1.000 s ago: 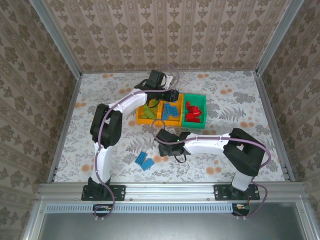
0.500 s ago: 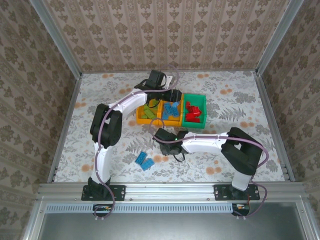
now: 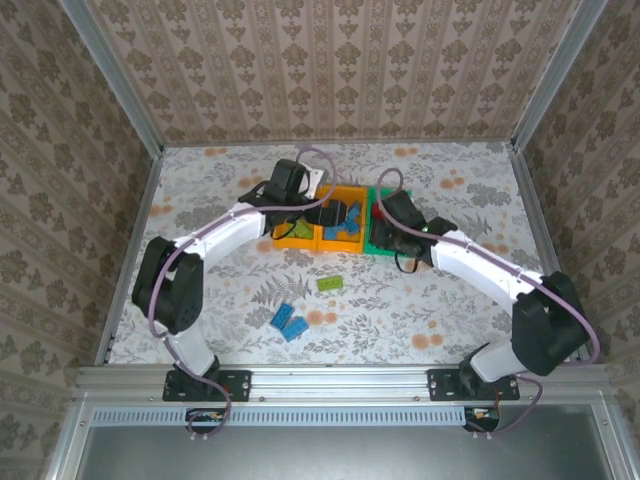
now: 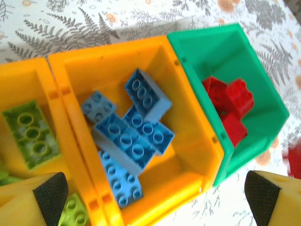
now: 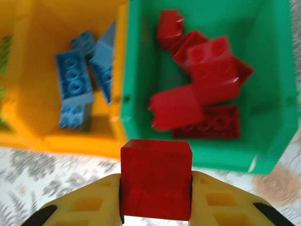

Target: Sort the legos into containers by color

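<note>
One red brick (image 5: 156, 176) sits clamped in my right tool (image 5: 156, 200), at the near rim of the green bin (image 5: 207, 162) where reds go; my left tool (image 4: 157, 194) hangs wide apart above the orange bin (image 4: 193, 143) of blues.

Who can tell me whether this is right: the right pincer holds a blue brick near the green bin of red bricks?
Wrong colour: the brick in the right pincer is red, not blue, as the right wrist view shows. It is near the green bin of red bricks.
</note>
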### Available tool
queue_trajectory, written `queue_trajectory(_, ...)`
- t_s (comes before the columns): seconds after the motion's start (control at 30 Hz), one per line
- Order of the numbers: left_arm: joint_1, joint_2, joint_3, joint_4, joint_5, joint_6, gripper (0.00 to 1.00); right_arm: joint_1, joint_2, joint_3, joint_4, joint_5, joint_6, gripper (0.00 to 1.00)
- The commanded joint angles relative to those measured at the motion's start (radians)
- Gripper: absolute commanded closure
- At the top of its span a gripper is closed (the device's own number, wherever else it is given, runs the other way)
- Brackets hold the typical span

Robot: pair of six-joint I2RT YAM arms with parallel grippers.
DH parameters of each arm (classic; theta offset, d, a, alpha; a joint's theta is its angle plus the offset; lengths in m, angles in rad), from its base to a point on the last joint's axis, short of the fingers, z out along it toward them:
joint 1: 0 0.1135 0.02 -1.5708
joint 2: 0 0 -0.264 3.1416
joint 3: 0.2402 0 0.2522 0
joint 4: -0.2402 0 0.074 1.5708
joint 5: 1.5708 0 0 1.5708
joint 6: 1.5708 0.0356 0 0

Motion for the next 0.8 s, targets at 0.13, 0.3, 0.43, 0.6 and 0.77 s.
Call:
queue_trajectory(0.13, -0.117, -0.109, -0.190, -0.043, -0.102, 0.227, 0.00, -0.144, 0.215, 0.219, -0.028, -0.086, -0.072, 0.74)
queue_trajectory(0.3, -0.165, -0.127, -0.256, -0.076, -0.090, 0.290, 0.00, -0.176, 0.331, 0.343, -0.070, -0.079, -0.085, 0.70)
queue_trajectory(0.43, -0.192, -0.095, -0.252, -0.124, -0.089, 0.335, 0.00, -0.190, 0.388, 0.396, -0.100, -0.073, -0.083, 0.60)
queue_trajectory(0.6, -0.214, -0.067, -0.239, -0.175, -0.098, 0.391, 0.00, -0.192, 0.381, 0.385, -0.090, -0.083, -0.080, 0.50)
queue_trajectory(0.77, -0.243, -0.011, -0.227, -0.215, -0.121, 0.450, 0.00, -0.193, 0.357, 0.377, -0.094, -0.083, -0.085, 0.36)
